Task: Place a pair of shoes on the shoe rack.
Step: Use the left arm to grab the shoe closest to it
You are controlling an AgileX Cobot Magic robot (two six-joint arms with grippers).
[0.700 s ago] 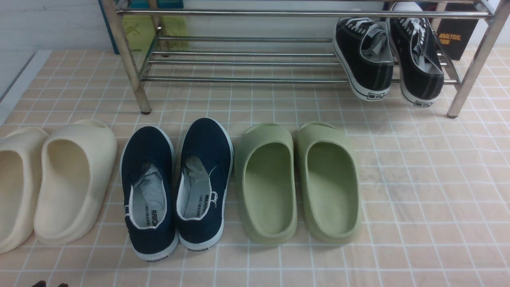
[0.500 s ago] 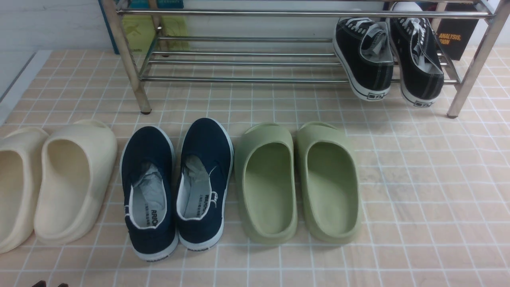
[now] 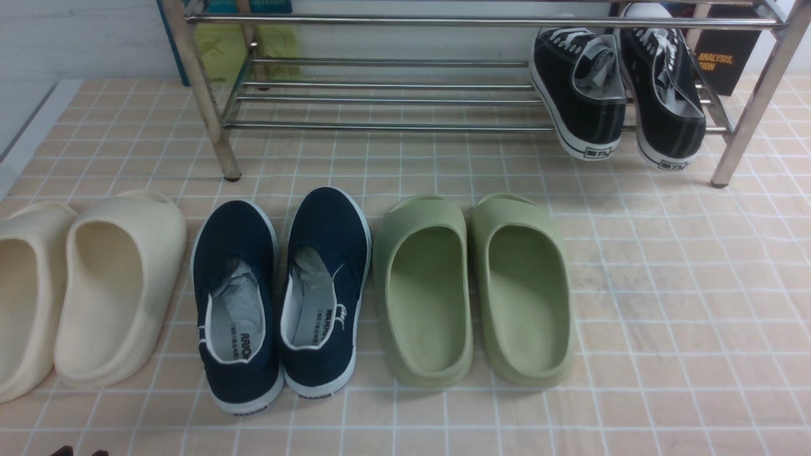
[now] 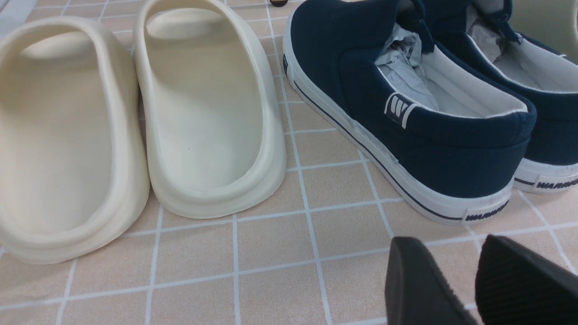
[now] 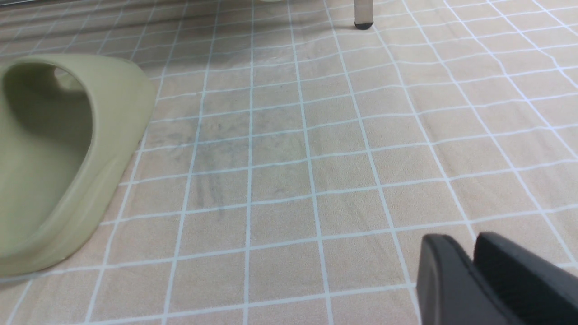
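The pair of shoes, two navy slip-ons with white soles, stands side by side on the tiled floor: the left shoe [image 3: 234, 304] and the right shoe [image 3: 326, 278], heels toward me. The chrome shoe rack [image 3: 380, 125] stands behind them. In the left wrist view my left gripper [image 4: 448, 240] hangs open just behind the heel of the left shoe [image 4: 451, 153], with nothing between its fingers; the other shoe [image 4: 551, 131] is beside it. Only its tips [image 3: 80, 452] peek in at the front view's bottom edge. My right gripper [image 5: 467, 241] is slightly open and empty over bare tiles.
Two black lace-up sneakers [image 3: 580, 88] [image 3: 665, 95] lean on the rack's lower right bars. Cream slides [image 3: 120, 285] lie left of the navy pair, green slides [image 3: 421, 285] [image 3: 523, 285] to its right. A rack leg [image 5: 362, 13] shows far ahead of my right gripper.
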